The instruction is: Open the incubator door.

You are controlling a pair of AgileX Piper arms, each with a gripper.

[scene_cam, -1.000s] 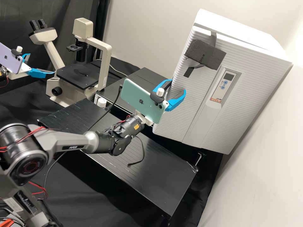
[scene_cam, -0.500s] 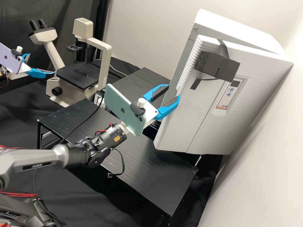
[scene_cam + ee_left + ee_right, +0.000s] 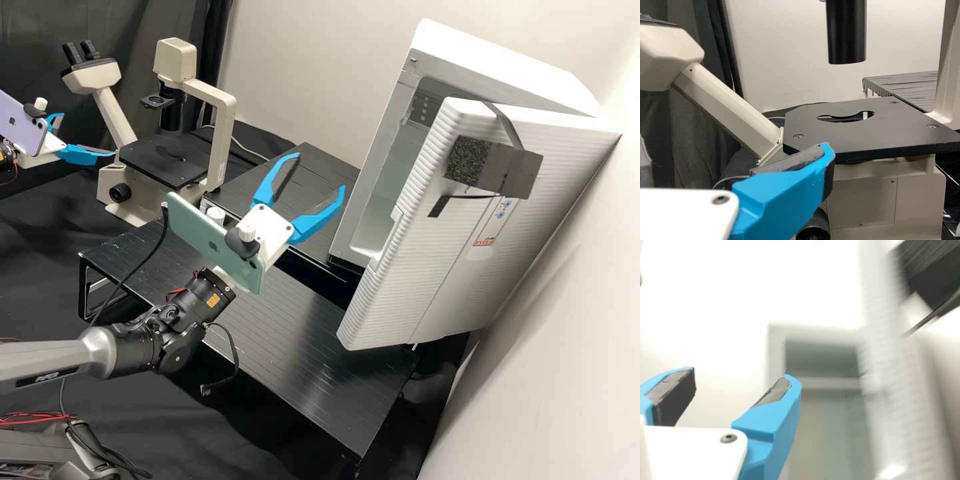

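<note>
The right hand (image 3: 320, 172) stands spread, the high view showing the open door (image 3: 427, 253) with its control panel (image 3: 494, 223).

Passage, 1: between incubator body (image 3: 493, 63) and door (image 3: 420, 267), into chamber (image 3: 388, 193). Obstacle, 1: door, across part of chamber's front.

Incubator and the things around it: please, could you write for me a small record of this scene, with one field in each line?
machine: white incubator
door: partly open, inside visible
on door: dark grey pad, small control panel
right claw: open, empty, apart from the door
left claw: open, empty, beside the microscope
phones: green one on right arm, purple one on left arm
low black table: in front of the incubator
</note>
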